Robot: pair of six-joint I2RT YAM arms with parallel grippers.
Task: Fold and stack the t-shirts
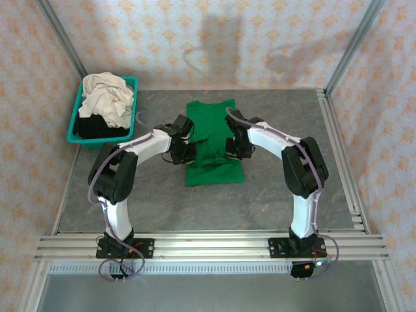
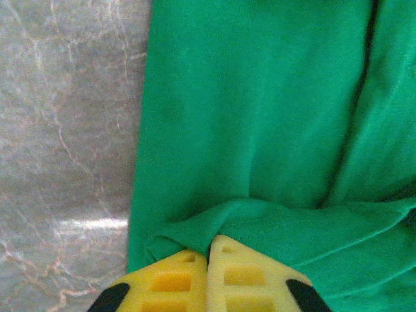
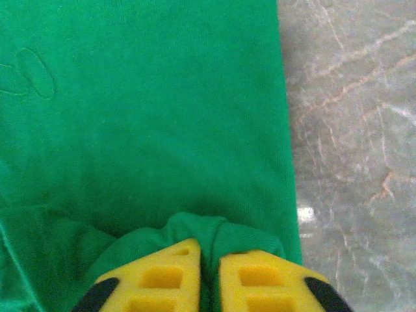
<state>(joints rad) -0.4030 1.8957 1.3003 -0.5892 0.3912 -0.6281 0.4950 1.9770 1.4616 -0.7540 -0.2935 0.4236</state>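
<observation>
Pinching green t-shirt (image 1: 211, 123) folds: left gripper (image 2: 209, 242) and right gripper (image 3: 209, 250) both clamped on it. Teal basket (image 1: 73, 127) beyond left gripper holds cream-white t-shirt (image 1: 107, 97) over black t-shirt (image 1: 96, 127).

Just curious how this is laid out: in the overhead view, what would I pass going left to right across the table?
Teal plastic basket holding cream and black shirts → left gripper → bright green cloth t-shirt → right gripper.
</observation>
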